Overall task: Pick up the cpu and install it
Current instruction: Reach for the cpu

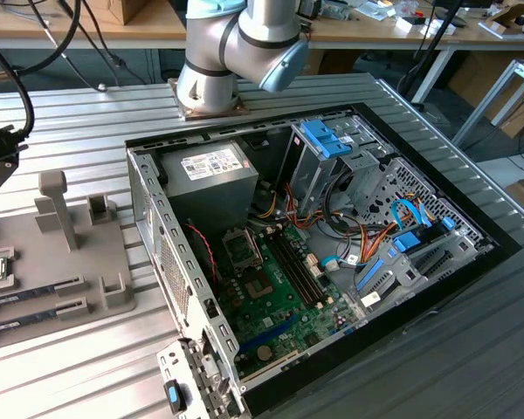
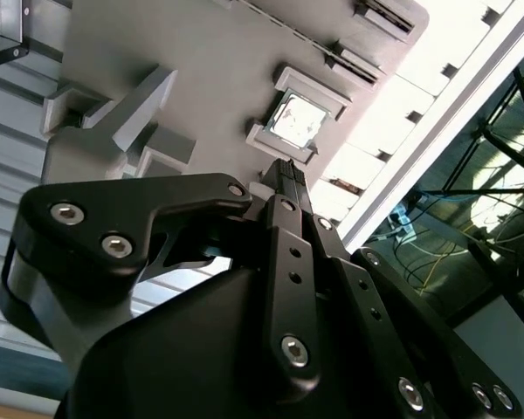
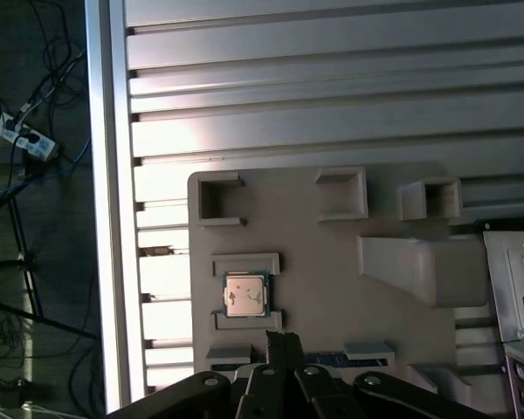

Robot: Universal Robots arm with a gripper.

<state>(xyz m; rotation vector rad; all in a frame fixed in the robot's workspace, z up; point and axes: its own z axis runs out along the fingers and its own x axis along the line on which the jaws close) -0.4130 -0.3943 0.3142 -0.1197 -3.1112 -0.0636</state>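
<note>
The claw [image 3: 282, 336] hangs with its fingers pressed together, gripping nothing. Just beyond its tips, not touching them, the cpu [image 3: 244, 293] lies flat in a framed seat of the grey holder plate [image 3: 323, 284]. Farther out, the ribbed desk [image 3: 332, 96] carries the plate.

Exterior view: high, angled down from mid-distance over the open computer case [image 1: 314, 253], grey tray [image 1: 79, 253] at the exterior view's left. The 2 wrist views sit close, looking past the gripper [image 3: 284, 337] [image 2: 284, 168] onto that tray [image 3: 332, 288] [image 2: 210, 78], first squarely, second slanted. All 3 share the tray.
</note>
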